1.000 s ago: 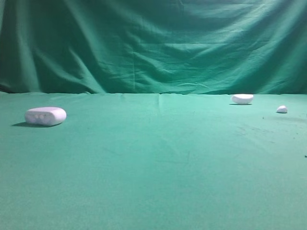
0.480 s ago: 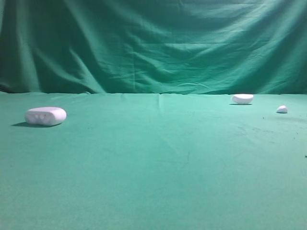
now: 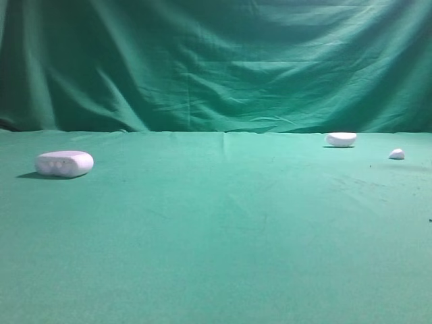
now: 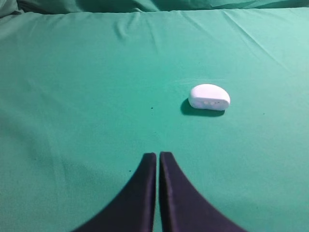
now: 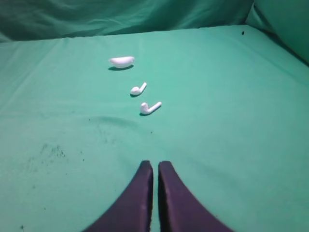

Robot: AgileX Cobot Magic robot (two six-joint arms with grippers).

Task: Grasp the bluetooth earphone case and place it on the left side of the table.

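The bluetooth earphone case (image 3: 64,163) lies alone on the left part of the table (image 3: 223,236). Only the right wrist view shows two small earbuds (image 5: 150,108) beside a white half-dome piece (image 5: 121,61). The left gripper (image 4: 158,155) has its jaws clenched on nothing; the right gripper (image 5: 155,164) also.

The table (image 3: 223,229), covered in smooth green cloth, carries a white earphone case (image 3: 64,163) at its left, a white half-dome piece (image 3: 341,139) far right, and two small earbuds (image 5: 138,89) (image 5: 150,108), perhaps loose.
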